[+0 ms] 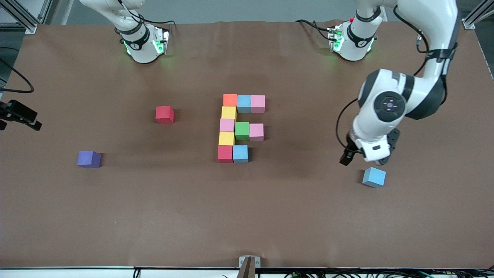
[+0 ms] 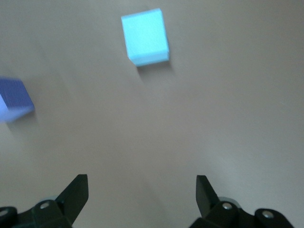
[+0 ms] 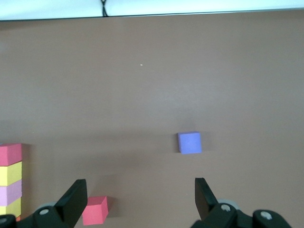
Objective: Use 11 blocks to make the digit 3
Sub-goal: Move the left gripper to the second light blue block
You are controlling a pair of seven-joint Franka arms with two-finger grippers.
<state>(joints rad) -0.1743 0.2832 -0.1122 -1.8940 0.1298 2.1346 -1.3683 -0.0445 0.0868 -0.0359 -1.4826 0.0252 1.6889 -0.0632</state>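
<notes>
The left gripper point(image 2: 142, 190) hangs wide open and empty well above the table, off to the side of a loose light blue block point(image 1: 374, 177), at about four o'clock from the figure of touching blocks point(image 1: 241, 127) mid-table; the right gripper point(image 3: 141, 197), raised, is wide open too, empty.

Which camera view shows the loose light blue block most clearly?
The left wrist view: the light blue block appears large and unobstructed above the open left tool. The front view shows it small, beside that tool. The right wrist view does not show it.
</notes>
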